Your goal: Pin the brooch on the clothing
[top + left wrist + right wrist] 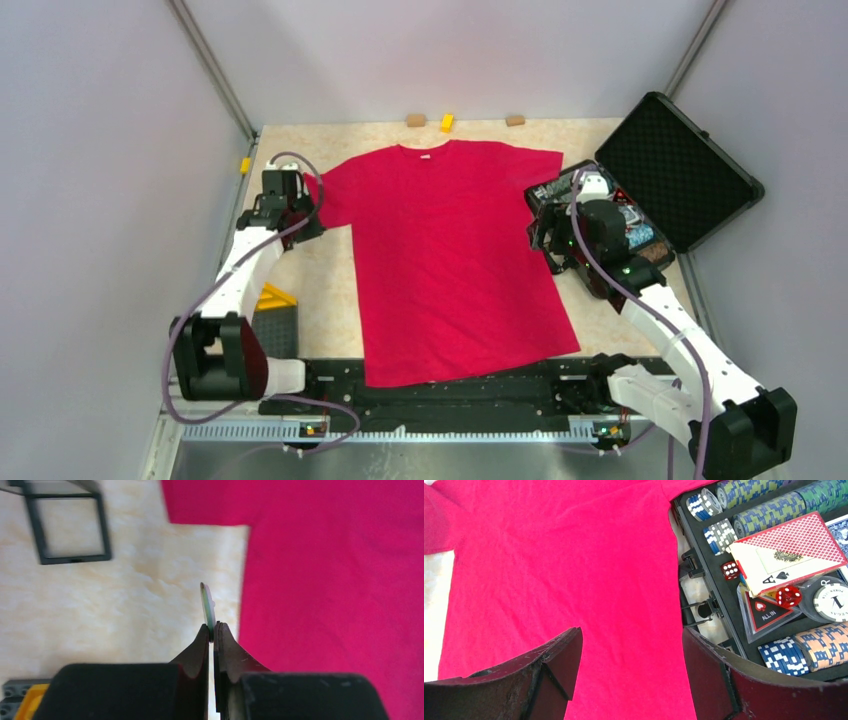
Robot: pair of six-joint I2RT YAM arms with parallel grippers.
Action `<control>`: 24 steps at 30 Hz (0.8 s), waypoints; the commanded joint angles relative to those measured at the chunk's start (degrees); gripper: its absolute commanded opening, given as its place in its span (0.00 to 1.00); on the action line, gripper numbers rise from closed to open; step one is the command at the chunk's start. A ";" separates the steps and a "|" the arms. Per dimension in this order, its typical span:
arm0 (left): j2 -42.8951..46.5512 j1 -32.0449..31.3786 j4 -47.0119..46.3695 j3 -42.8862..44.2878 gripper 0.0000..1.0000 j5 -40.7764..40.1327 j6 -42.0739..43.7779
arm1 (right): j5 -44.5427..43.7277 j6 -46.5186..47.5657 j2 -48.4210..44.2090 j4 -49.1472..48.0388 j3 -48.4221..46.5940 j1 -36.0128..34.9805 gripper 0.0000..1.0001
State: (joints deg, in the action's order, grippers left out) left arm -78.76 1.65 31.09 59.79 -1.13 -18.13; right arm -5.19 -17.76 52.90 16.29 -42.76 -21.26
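Gripping check, left side: my left gripper (214, 630) is clenched on the small round greenish-tan brooch (207, 605). I hold it by its lower rim only. The disc stands edge-on and projects toward 12 o'clock past the fingertips. I cannot tell which face carries the pin.

Position: the brooch hangs over the pale marbled table top (125, 605). The bright red short-sleeved soft-fabric T-shirt (340, 580) begins just beside it, from 1 to 4 o'clock. In the top view this puts me at the shirt's 9 o'clock, by the sleeve.

Handling, brooch (judgement): light, thin, rigid and probably smooth-faced. With so little rim between the pads it may pivot or slip if pushed against anything. A deeper bite across the rim would be safer, leaving the back free.

Handling, shirt (judgement): limp and thin. It lies flat and will likely wrinkle or slide on the smooth surface rather than resist a pin. It wants pressing down or pinching into a fold close to the pin site, on the chest.

Right side: my right gripper (630, 637) is released, jaws wide, nothing between them. It hovers over the shirt's 3 o'clock edge. Beyond it lies the black hard-shell case (680, 170), open, with poker chips (784, 655) inside.
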 commanded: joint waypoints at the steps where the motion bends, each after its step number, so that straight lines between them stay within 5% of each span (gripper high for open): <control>1: 8.84 -4.07 2.64 -1.78 0.00 11.41 0.40 | 1.29 1.12 -1.78 0.64 -2.91 -0.54 0.74; 7: 12.81 -10.23 4.37 3.70 0.00 26.78 6.21 | 14.30 2.12 -2.76 -2.46 -1.06 -0.54 0.75; 13: 6.86 -19.35 1.07 11.22 0.00 41.38 7.30 | 33.62 0.89 -3.03 -7.18 -1.05 -0.55 0.75; 19: 3.30 -24.50 -19.23 6.49 0.00 59.64 -2.12 | 49.33 -3.61 -5.75 -14.25 0.23 -0.55 0.77; 24: 4.24 -27.06 -10.29 5.54 0.00 64.46 5.87 | 58.16 -6.03 -5.96 -20.14 1.93 -0.61 0.82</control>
State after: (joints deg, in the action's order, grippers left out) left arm -76.07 -23.40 19.33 65.65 54.96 -17.10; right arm 41.71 -20.95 47.70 4.82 -42.54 -21.28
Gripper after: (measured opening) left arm 0.049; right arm 0.797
